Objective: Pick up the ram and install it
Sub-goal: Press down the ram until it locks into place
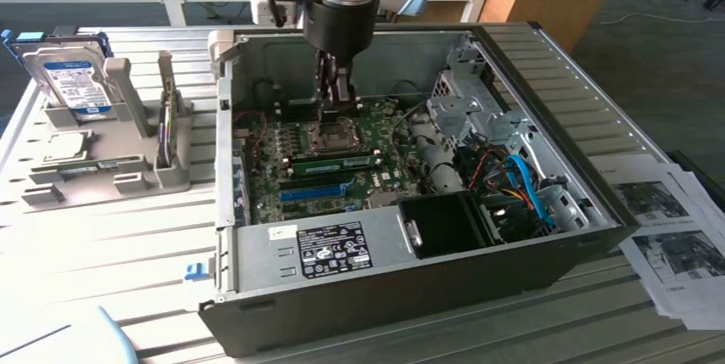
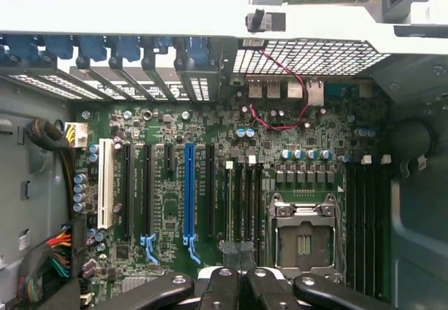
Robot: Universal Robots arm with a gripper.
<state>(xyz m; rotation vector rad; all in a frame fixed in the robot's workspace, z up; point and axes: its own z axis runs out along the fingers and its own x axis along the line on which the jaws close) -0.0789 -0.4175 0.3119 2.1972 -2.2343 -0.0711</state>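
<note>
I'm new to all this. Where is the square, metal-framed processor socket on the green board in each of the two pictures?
Exterior view: the processor socket lies on the motherboard, just under the gripper.
Wrist view: the processor socket lies next to the gripper, with black memory slots on either side.
Shared landmark: the blue expansion slot.

Exterior view: high, angled down over the open computer case [image 1: 396,237]. Wrist view: close above its motherboard [image 2: 210,184], shared by both.
</note>
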